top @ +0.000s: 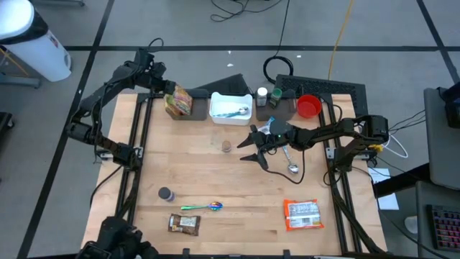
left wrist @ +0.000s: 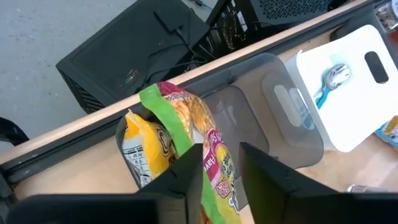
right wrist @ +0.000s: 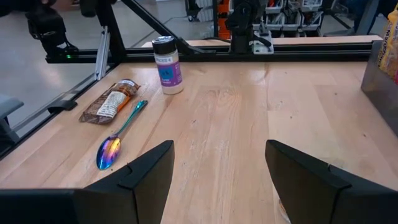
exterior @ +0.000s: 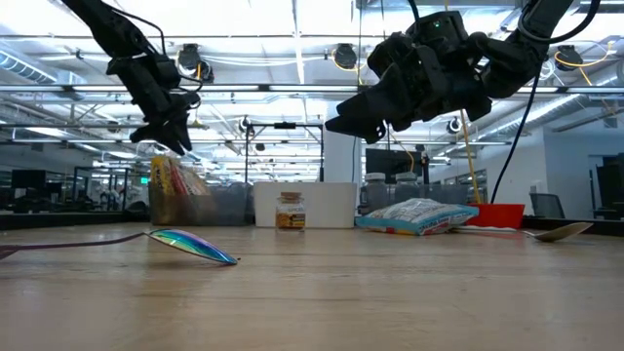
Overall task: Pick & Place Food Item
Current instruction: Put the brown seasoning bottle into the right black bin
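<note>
I'm holding the left end effector (left wrist: 214,171) directly over the grey bin (top: 181,105), its fingers parted slightly around the top of the snack bag (left wrist: 186,134) that is standing in that bin. Beside the bin, the white tray (top: 230,105) is holding cutlery. I'm keeping the right end effector (top: 253,147) wide open, empty, over the middle of the table.

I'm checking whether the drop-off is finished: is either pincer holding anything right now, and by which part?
The right pincer is open and empty. The left pincer straddles the snack bag at its edge; whether it grips cannot be told.
</note>
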